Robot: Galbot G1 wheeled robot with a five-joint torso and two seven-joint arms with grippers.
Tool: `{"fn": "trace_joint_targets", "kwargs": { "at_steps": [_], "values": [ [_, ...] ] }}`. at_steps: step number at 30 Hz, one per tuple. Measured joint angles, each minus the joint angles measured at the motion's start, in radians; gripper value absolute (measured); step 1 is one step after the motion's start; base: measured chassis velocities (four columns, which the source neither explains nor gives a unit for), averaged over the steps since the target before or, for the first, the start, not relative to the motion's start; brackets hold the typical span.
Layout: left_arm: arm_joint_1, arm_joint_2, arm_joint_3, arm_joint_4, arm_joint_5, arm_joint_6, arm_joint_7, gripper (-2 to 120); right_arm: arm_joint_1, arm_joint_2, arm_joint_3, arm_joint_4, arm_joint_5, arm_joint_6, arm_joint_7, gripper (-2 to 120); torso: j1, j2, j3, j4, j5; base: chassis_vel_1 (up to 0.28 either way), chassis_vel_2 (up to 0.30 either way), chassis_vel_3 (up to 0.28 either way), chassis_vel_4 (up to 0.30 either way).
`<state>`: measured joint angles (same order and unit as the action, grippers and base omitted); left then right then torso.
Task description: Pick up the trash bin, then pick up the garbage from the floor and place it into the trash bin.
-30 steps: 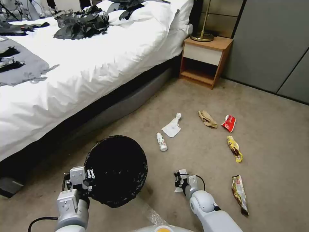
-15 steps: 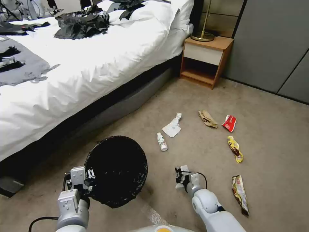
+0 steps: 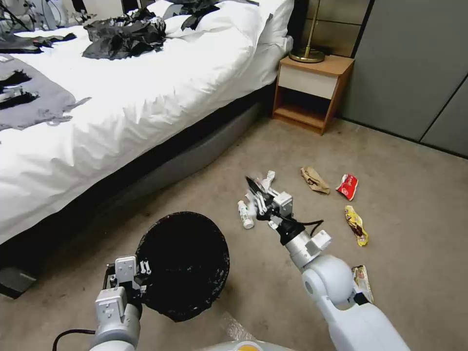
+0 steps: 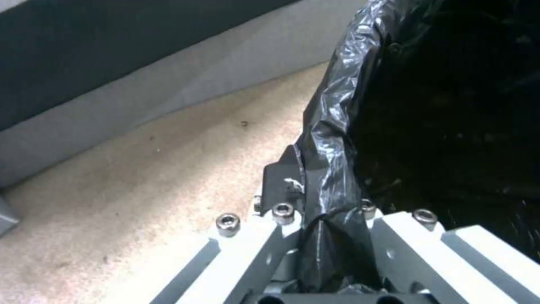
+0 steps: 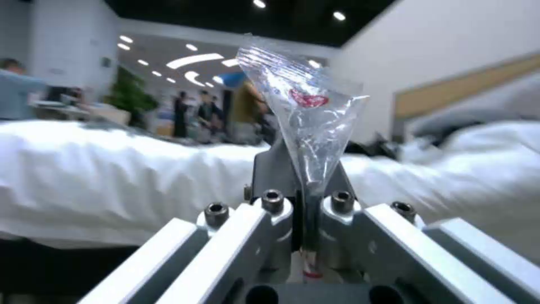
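1. Bin first: the small round trash bin with its glossy black bag liner (image 3: 184, 265) hangs off the carpet, tipped mouth-up towards the robot, presumably so litter can drop straight in.
2. Left gripper (image 4: 323, 219) is clamped on the bin's black-lined rim, one finger (image 4: 279, 185) outside the liner and the other inside, holding the bin beside the bed base.
3. Right gripper (image 5: 306, 190) is pinched closed on a clear crinkled plastic wrapper with a red mark (image 5: 309, 126), standing up from its fingertips.
4. From the head view that right gripper (image 3: 256, 192) is raised above the carpet, over the small white bottle (image 3: 244, 214) and well clear of the bin mouth, so the piece is not yet dropped in.
5. Count on the floor:
   - one white bottle
   - one white tissue (image 3: 268, 177), partly hidden by the gripper
   - one crumpled brown paper bag (image 3: 315, 180)
   - one red wrapper (image 3: 347, 187)
   - one yellow wrapper (image 3: 356, 224)
   - one silvery-yellow wrapper (image 3: 361, 282) beside the right arm
6. That makes six pieces down, one in hand, one bin.
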<state>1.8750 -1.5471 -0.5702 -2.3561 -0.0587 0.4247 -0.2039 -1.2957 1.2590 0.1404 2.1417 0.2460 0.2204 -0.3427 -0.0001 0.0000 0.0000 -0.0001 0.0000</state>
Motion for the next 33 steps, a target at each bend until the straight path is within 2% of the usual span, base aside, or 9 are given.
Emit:
{"fn": "trace_joint_targets", "kwargs": {
  "at_steps": [2, 7, 12, 18, 30, 33],
  "values": [
    [0.001, 0.0, 0.005, 0.001, 0.001, 0.001, 0.0, 1, -0.027, -0.019, -0.035, 0.046, -0.024, 0.01, -0.035, 0, 0.0, 0.0, 0.0, 0.0, 0.0, 0.0, 0.0, 0.0, 0.0],
    [0.002, 0.0, 0.012, 0.001, 0.007, 0.001, 0.0, 1, -0.046, -0.046, -0.085, 0.051, -0.039, 0.012, -0.047, 0, 0.0, 0.0, 0.0, 0.0, 0.0, 0.0, 0.0, 0.0, 0.0],
    [0.001, -0.004, 0.023, 0.002, 0.015, 0.001, 0.001, 1, -0.056, -0.057, -0.152, -0.023, -0.063, 0.021, -0.047, 0, 0.0, 0.0, 0.0, 0.0001, 0.0, 0.0, 0.0, 0.0, 0.0],
    [0.002, -0.005, 0.026, 0.0, 0.018, 0.002, 0.001, 1, -0.051, -0.027, -0.214, -0.14, -0.084, 0.029, -0.037, 0, 0.0, 0.0, 0.0, 0.0001, 0.0, 0.0, 0.0, 0.0, 0.0],
    [0.011, -0.011, 0.06, -0.009, 0.041, -0.003, 0.001, 1, 0.008, -0.003, -0.245, -0.263, -0.093, 0.029, -0.016, 0, 0.0, 0.0, 0.0, 0.0002, 0.0, 0.0, 0.0, 0.0, 0.0],
    [0.011, -0.012, 0.064, -0.009, 0.044, -0.003, 0.002, 1, 0.009, -0.002, -0.247, -0.274, -0.1, 0.028, -0.013, 7, 0.0, 0.0, 0.0, 0.0001, 0.0, 0.0, 0.0, 0.0, 0.0]
  ]
}}
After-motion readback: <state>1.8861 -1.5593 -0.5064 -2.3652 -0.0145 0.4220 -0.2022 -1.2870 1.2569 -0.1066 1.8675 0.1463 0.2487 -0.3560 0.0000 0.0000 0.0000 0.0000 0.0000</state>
